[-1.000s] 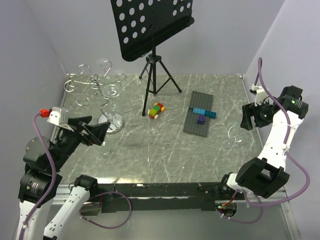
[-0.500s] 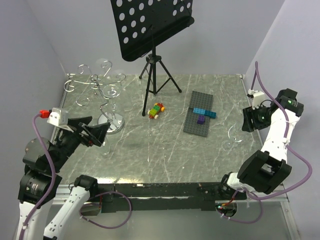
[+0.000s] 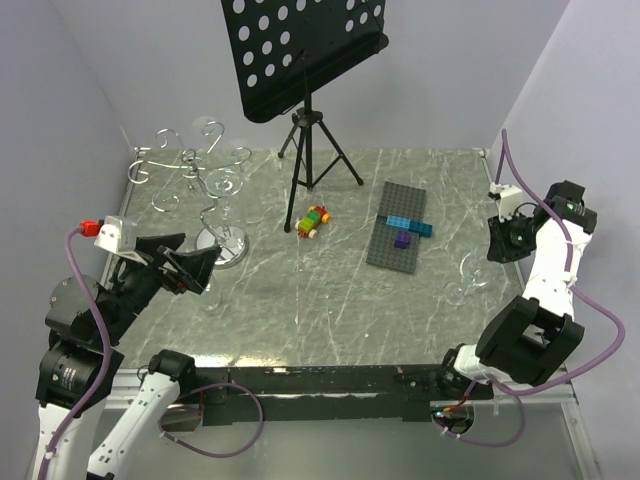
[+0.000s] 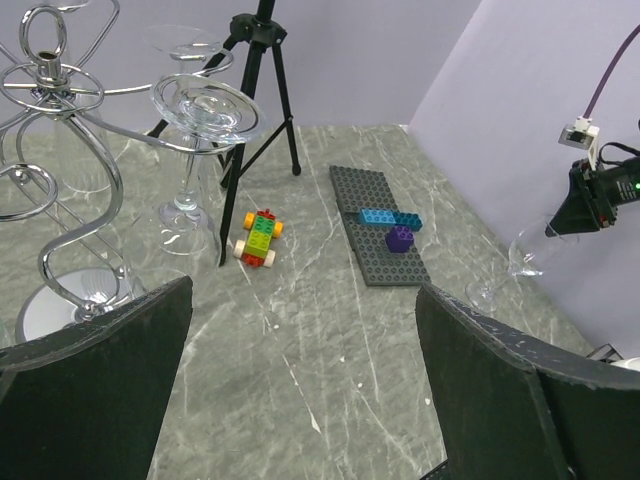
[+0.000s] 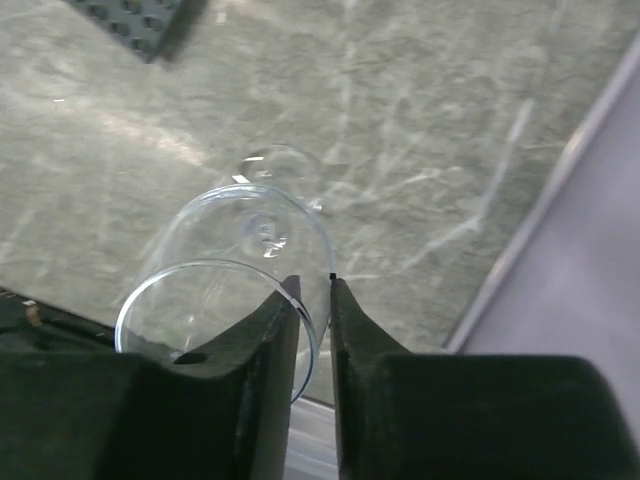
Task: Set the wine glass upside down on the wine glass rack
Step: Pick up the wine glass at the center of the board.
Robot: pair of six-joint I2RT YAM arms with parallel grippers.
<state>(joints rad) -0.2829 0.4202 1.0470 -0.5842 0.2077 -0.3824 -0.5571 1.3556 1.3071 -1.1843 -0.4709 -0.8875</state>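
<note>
Right tool (image 5: pixel 314 290) has just pinched shut on the rim of the wine glass (image 5: pixel 250 232), which stands upright at the bench's (image 3: pixel 300 295) right edge, well apart from the wine glass rack (image 3: pixel 188 172), so lift comes next; left tool (image 3: pixel 192 266) gapes idle.

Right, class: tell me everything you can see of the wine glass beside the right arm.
The wine glass is clear, colourless glass with a round bowl, thin stem and flat round foot. It stands rim up and looks empty, its foot on the grey marbled table near the right edge. The right gripper pinches the bowl's rim, one finger inside and one outside.
</note>
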